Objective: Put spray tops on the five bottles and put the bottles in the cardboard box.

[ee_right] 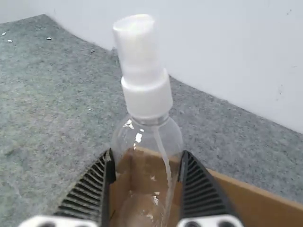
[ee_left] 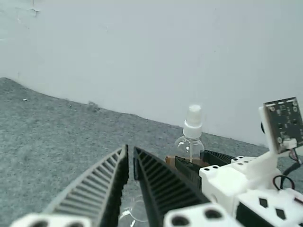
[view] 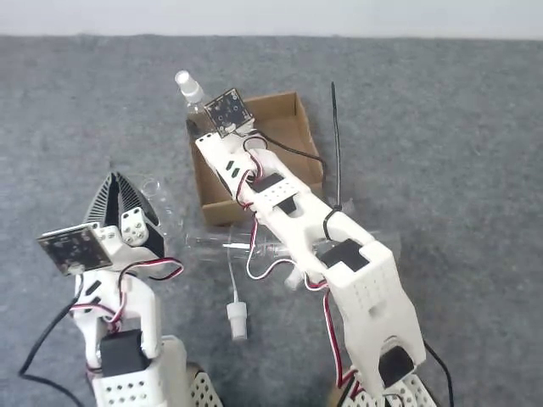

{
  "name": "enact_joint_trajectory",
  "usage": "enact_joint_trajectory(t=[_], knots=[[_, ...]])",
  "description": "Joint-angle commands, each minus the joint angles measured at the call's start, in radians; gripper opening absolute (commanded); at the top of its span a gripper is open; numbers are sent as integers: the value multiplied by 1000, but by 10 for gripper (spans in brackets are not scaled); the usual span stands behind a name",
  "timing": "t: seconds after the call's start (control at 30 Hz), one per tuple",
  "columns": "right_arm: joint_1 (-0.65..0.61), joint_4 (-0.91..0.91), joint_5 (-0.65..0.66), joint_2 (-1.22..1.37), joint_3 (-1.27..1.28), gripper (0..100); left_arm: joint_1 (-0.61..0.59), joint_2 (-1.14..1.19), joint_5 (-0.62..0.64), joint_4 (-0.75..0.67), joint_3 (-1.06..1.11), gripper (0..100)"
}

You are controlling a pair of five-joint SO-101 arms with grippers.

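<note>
My right gripper (view: 199, 123) is shut on a clear bottle (view: 192, 95) that carries a white spray top and stands upright at the far left corner of the cardboard box (view: 297, 136). In the right wrist view the fingers (ee_right: 97, 189) clamp the bottle (ee_right: 147, 137) on both sides, with the box wall (ee_right: 251, 201) behind it. My left gripper (view: 114, 178) is shut and holds nothing, near the table's left front. From the left wrist view its tips (ee_left: 130, 151) point to the left of the held bottle (ee_left: 191, 137). A loose spray top (view: 237, 320) with its tube lies between the arms.
Clear uncapped bottles lie on the grey carpet: one beside my left gripper (view: 163, 193), another (view: 216, 246) partly under the right arm. A black cable tie (view: 336, 144) sticks up by the box's right side. Open carpet stretches to the far right and far left.
</note>
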Motion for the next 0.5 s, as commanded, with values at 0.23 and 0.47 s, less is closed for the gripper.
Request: enact_joint_trajectory(t=[0.23,0.47], knots=[[13,-7,-6,-19,-34,139,-5,-23,2,-32,-12,15],[13,-5,-5,-87,40,163,-5,-23,2,-32,-10,15]])
